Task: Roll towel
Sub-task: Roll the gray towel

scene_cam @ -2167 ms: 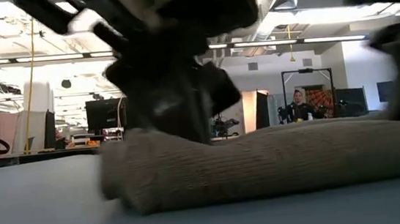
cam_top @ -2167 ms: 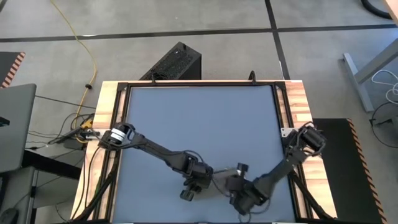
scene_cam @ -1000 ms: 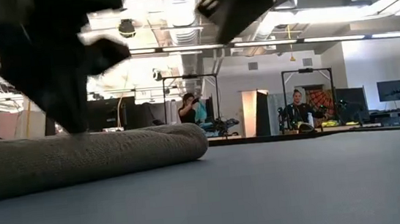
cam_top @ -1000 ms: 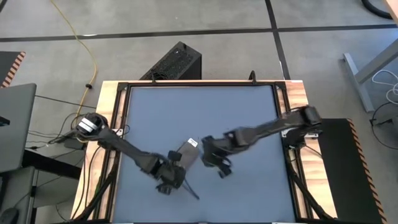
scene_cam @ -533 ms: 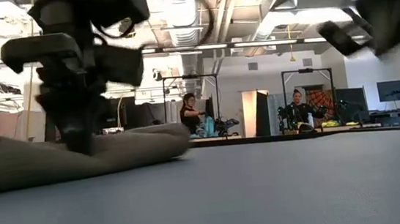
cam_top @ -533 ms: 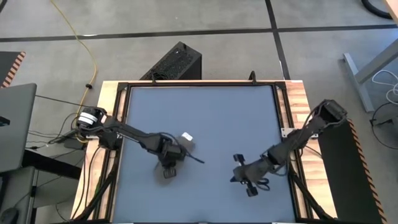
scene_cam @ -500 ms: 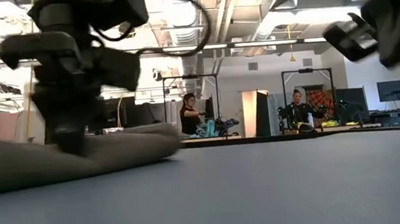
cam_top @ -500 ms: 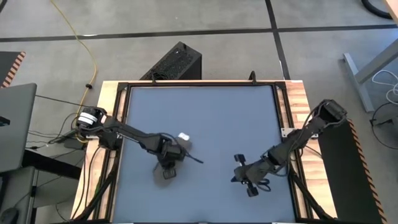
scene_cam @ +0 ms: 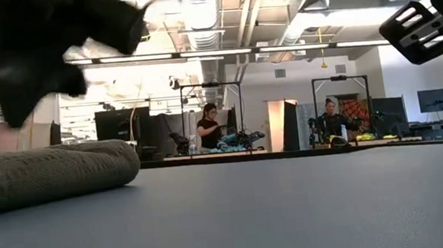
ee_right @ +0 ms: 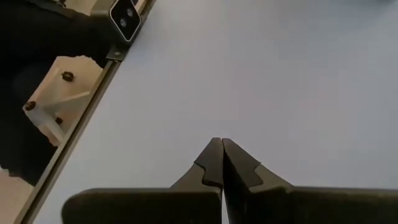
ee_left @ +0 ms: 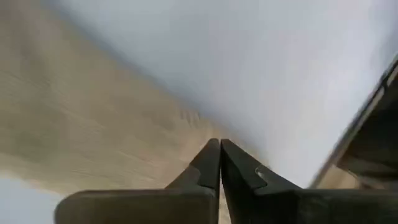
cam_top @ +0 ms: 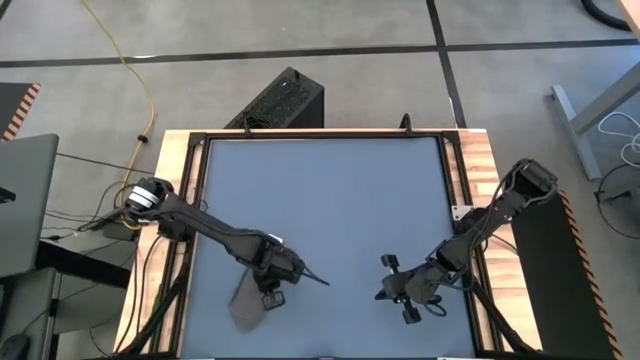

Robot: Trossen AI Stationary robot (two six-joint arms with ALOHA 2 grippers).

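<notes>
The left gripper (cam_top: 272, 293) sits low over the near left part of the blue table mat (cam_top: 330, 190), its two fingers (ee_left: 219, 163) pressed together with nothing between them. The towel (cam_top: 243, 303) lies right beside and partly beneath it, a taupe ribbed roll on the mat; from above, its long axis runs diagonally, from the gripper down toward the table's near left edge. In the low view the towel (scene_cam: 43, 175) shows as a thick roll lying flat, its rounded end pointing toward the middle of the table. In the left wrist view the fingertips hang just above the cloth (ee_left: 93, 130); whether they touch it I cannot tell.

The right gripper (cam_top: 392, 283) is well apart from the towel, over bare mat on the near right, its fingers (ee_right: 221, 158) also closed and empty.

Beyond the table, two people (scene_cam: 206, 129) stand in the room behind, among desks and screens.
</notes>
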